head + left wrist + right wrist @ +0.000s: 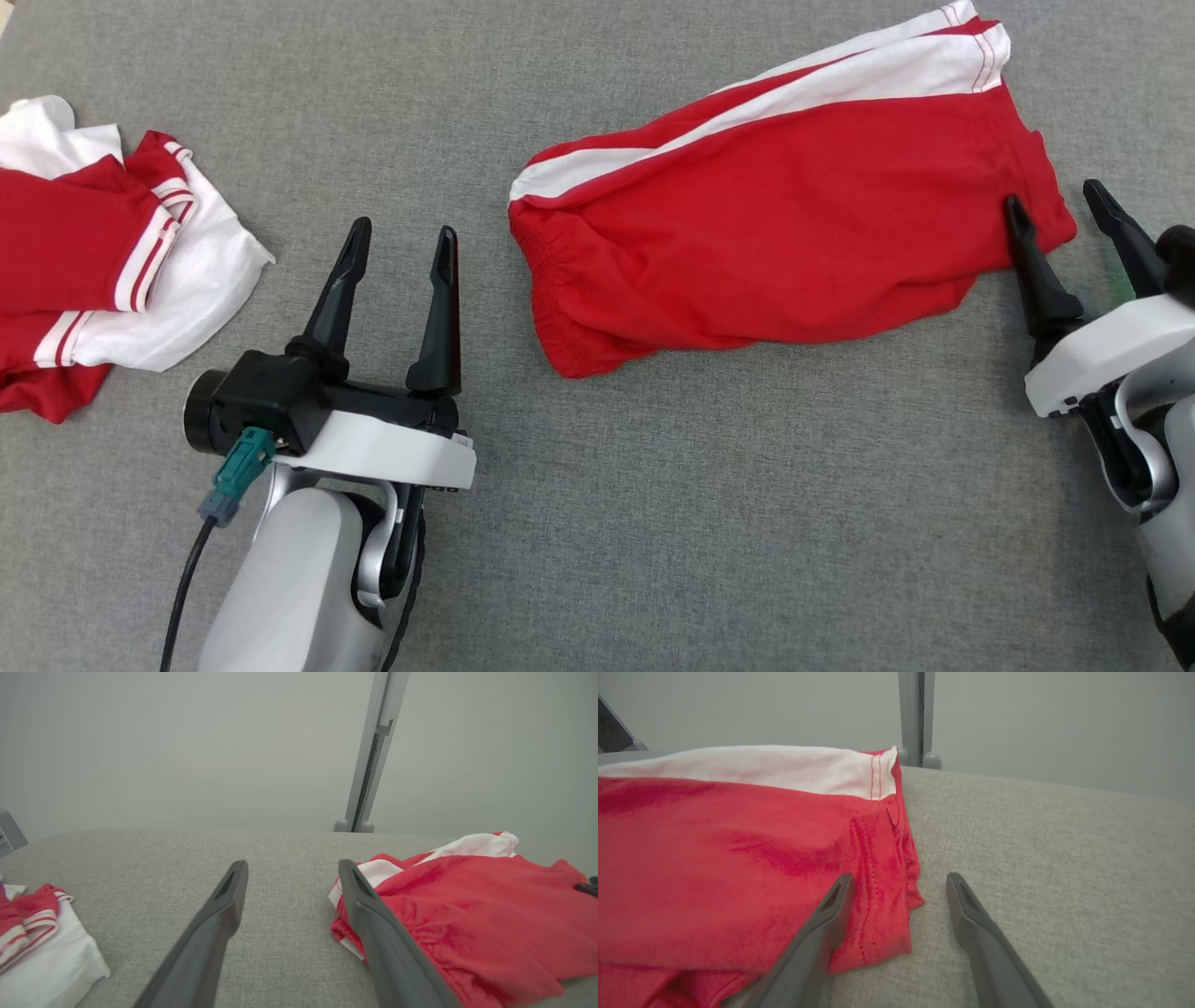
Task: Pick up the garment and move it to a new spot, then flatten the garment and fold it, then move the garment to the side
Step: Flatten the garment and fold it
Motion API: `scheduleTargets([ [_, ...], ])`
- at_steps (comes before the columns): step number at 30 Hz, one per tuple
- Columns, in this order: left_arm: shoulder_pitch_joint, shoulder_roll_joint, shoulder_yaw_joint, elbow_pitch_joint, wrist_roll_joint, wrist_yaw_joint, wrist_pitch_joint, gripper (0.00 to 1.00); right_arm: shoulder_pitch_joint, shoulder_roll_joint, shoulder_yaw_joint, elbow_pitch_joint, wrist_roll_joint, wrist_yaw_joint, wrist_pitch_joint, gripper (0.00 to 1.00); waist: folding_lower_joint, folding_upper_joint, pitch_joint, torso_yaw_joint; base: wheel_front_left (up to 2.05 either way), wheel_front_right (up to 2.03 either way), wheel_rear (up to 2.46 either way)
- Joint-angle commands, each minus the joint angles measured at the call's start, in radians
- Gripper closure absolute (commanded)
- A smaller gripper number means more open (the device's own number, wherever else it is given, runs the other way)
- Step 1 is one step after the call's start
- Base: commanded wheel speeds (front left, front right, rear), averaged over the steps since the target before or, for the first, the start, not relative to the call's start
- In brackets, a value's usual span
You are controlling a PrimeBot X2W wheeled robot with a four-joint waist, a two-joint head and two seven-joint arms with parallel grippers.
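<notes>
Looks like the flatten-and-fold step for the red shorts, lying rumpled on the gray tabletop, white stripe along the far edge. Flanked by two open, empty hands: right hand straddling the hem corner, left hand just beside the waistband, not touching. Likely calls next for pinching just the hem corner with the right hand and straightening it, clear of the red-and-white clothes pile beyond the waistband.

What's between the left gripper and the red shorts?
Only bare grey table cover separates the left gripper from the red shorts, seen in the head view.
</notes>
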Motion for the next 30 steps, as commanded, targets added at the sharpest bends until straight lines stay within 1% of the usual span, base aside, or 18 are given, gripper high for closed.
scheduleTargets([
  [1,-0.013,0.001,-0.002,-0.001,0.008,-0.004,-0.001,0.00,-0.018,-0.012,0.000,0.017,0.010,-0.001,0.012,0.00,0.0000,0.0000,0.003,0.007,0.00,0.00,0.00],
  [6,-0.016,-0.002,-0.003,0.011,0.010,-0.007,-0.001,0.00,-0.066,0.004,0.043,0.123,0.026,-0.001,0.105,0.00,0.0000,0.0000,-0.005,0.007,0.00,0.00,0.00],
  [7,-0.016,-0.002,-0.002,0.014,0.012,-0.007,-0.001,0.00,-0.074,0.003,0.048,0.131,0.026,-0.001,0.114,0.56,0.0000,0.0000,-0.007,0.005,0.00,0.00,0.00],
  [8,-0.015,-0.002,-0.001,0.016,0.012,-0.008,-0.001,0.00,-0.080,0.006,0.056,0.141,0.034,-0.001,0.129,0.74,0.0000,0.0000,-0.010,0.003,0.00,0.00,0.00],
  [9,-0.014,-0.002,0.000,0.018,0.014,-0.009,-0.001,0.00,-0.085,0.006,0.065,0.143,0.036,-0.001,0.135,1.00,0.0000,0.0000,-0.013,0.000,0.00,0.00,0.00],
  [12,-0.009,-0.003,0.004,0.021,0.017,-0.008,-0.001,0.00,-0.096,0.003,0.073,0.139,0.053,-0.002,0.134,1.00,0.0000,0.0000,-0.022,-0.012,0.00,0.00,0.00],
  [13,-0.001,-0.003,0.007,0.021,0.018,-0.009,-0.001,0.00,-0.090,0.006,0.078,0.126,0.060,-0.002,0.115,1.00,0.0000,0.0000,-0.033,-0.022,0.00,0.00,0.00],
  [17,0.021,-0.003,0.014,0.028,0.024,-0.016,-0.001,0.00,-0.023,0.027,0.064,0.087,0.063,-0.002,0.070,1.00,0.0000,0.0000,-0.066,-0.044,0.00,0.00,0.00],
  [24,0.056,-0.002,0.034,0.042,0.033,-0.027,-0.001,0.00,0.189,0.084,-0.023,-0.038,0.062,-0.002,0.037,1.00,0.0000,0.0000,-0.120,-0.090,0.00,0.00,0.00],
  [25,0.056,-0.002,0.034,0.042,0.033,-0.027,-0.001,0.00,0.189,0.084,-0.023,-0.038,0.062,-0.002,0.037,1.00,0.0000,0.0000,-0.120,-0.090,0.00,0.00,0.00],
  [30,0.082,-0.003,0.039,0.053,0.034,-0.033,-0.001,0.00,0.326,0.131,-0.117,-0.110,0.050,-0.002,0.052,1.00,0.0000,0.0000,-0.150,-0.107,0.00,0.00,0.00],
])
